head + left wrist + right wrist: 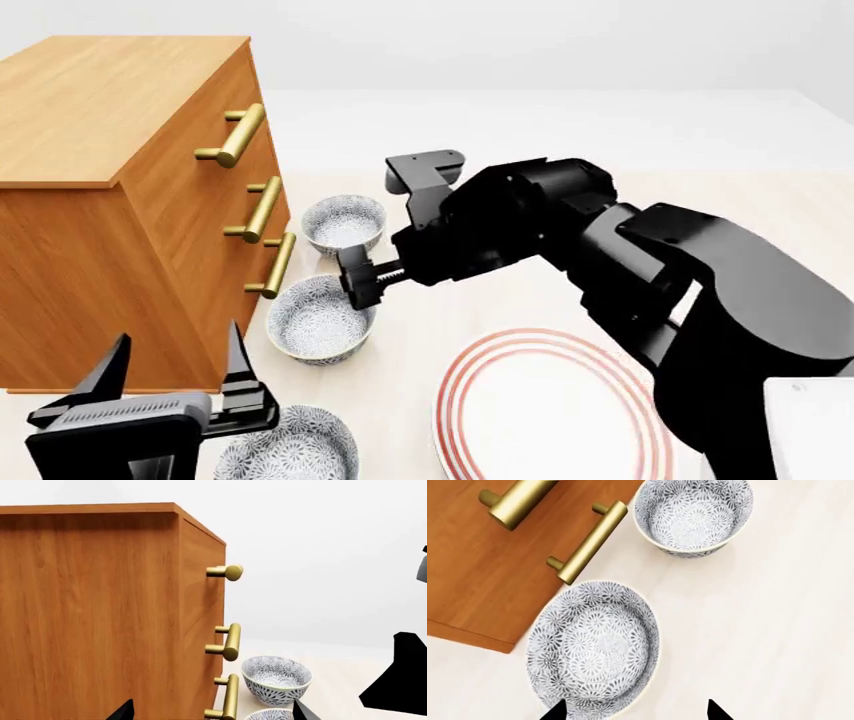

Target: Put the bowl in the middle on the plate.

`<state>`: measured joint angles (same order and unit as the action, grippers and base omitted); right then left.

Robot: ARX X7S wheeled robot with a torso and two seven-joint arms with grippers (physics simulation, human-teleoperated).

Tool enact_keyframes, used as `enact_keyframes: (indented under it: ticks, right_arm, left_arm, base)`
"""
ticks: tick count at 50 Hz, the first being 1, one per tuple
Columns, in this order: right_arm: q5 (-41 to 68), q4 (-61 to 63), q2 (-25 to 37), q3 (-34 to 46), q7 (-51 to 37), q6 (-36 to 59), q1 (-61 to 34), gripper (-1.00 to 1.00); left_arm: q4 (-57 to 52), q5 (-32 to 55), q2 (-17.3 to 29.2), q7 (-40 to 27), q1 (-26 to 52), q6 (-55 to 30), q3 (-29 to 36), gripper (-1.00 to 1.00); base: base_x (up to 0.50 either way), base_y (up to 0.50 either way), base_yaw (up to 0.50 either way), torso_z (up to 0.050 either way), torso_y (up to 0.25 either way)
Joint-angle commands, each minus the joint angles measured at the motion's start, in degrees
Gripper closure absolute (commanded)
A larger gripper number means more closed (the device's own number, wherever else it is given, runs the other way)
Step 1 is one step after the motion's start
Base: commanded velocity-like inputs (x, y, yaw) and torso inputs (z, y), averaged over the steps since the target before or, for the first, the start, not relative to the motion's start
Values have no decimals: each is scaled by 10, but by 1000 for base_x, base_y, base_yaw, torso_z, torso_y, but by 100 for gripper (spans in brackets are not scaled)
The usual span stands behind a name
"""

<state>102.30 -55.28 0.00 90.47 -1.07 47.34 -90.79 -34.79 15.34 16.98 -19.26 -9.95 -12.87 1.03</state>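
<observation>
1. At your far left stands the orange-brown wooden drawer cabinet [120, 190], with brass bar handles [240, 135] down its front.
2. Your left gripper [171, 385] hovers low beside the cabinet's front corner, jaws spread apart and holding nothing; the nearest speckled bowl [287, 448] lies just beside it.
3. The small round white ceramic bowl with the blue-grey speckled floral pattern [318, 320], the middle one of three, sits on the pale tabletop [534, 290] just in front of the cabinet, apart from the plate.
4. Your right gripper [635, 711] hangs over that bowl's rim, fingers parted, nothing between them.
5. The farthest bowl [343, 222] sits behind it.
6. The large flat white plate with thin red rings [554, 410] lies to the right, bare.
</observation>
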Motion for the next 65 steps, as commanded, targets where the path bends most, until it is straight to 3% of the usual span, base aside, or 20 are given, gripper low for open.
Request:
enact_keyframes:
  ticks: [1, 65]
  right_arm:
    - [2, -4, 0, 8, 9, -2, 6, -100]
    - [16, -24, 0, 10, 24, -68, 43, -100]
  left_arm:
    - [2, 5, 3, -2, 1, 0, -2, -100]
    - [17, 19, 15, -12, 6, 7, 0, -100]
  base:
    - [0, 0, 0, 0, 0]
    - [0, 0, 0, 0, 0]
